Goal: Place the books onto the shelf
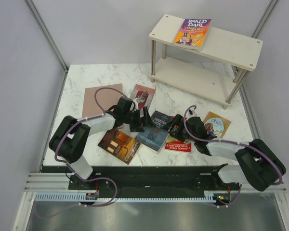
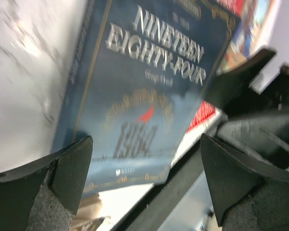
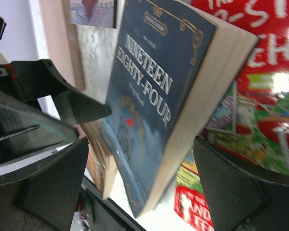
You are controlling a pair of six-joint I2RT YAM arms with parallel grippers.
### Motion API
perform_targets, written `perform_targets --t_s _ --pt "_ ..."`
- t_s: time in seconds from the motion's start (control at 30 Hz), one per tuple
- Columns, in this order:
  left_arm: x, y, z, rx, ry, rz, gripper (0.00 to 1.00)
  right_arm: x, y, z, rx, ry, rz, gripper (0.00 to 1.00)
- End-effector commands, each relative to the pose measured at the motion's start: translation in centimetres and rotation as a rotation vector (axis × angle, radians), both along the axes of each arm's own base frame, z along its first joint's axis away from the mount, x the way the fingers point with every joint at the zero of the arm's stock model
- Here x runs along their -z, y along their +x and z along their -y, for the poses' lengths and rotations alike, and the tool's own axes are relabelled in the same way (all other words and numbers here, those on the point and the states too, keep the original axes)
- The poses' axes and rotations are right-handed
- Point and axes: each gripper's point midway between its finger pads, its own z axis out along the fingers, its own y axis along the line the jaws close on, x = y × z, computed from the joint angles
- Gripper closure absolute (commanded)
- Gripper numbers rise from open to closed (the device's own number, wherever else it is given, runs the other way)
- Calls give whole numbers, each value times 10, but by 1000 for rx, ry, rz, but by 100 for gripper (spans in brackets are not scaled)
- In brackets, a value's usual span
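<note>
**Both grippers open beside Nineteen Eighty-Four**

We see the left gripper (image 1: pixel 138 119) and the right gripper (image 1: pixel 177 124) facing each other across the dark blue Nineteen Eighty-Four (image 1: pixel 153 134). Each has its fingers spread wide and grips nothing. That book lies on the marble table (image 1: pixel 86 79), with the red Treehouse (image 1: pixel 179 144) just beside it. The Roald Dahl book (image 1: pixel 192 31) lies flat on the top board of the shelf (image 1: pixel 236 48).
</note>
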Motion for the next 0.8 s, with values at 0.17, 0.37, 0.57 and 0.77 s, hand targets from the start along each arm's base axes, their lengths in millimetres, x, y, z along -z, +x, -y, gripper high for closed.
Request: perform_targets --t_s 0.17,0.37,0.57,0.77 --pt "23 38 -58 -248 511 32 0 44 -9 -20 -6 109 -182 2" --pt "46 29 -73 -227 624 -26 0 55 -11 -16 -6 30 -238 2" --pt "62 18 -51 -149 567 -77 0 50 -7 24 78 -222 -210 2" --pt "59 10 -17 -70 506 -62 0 46 7 30 112 -286 -103 2"
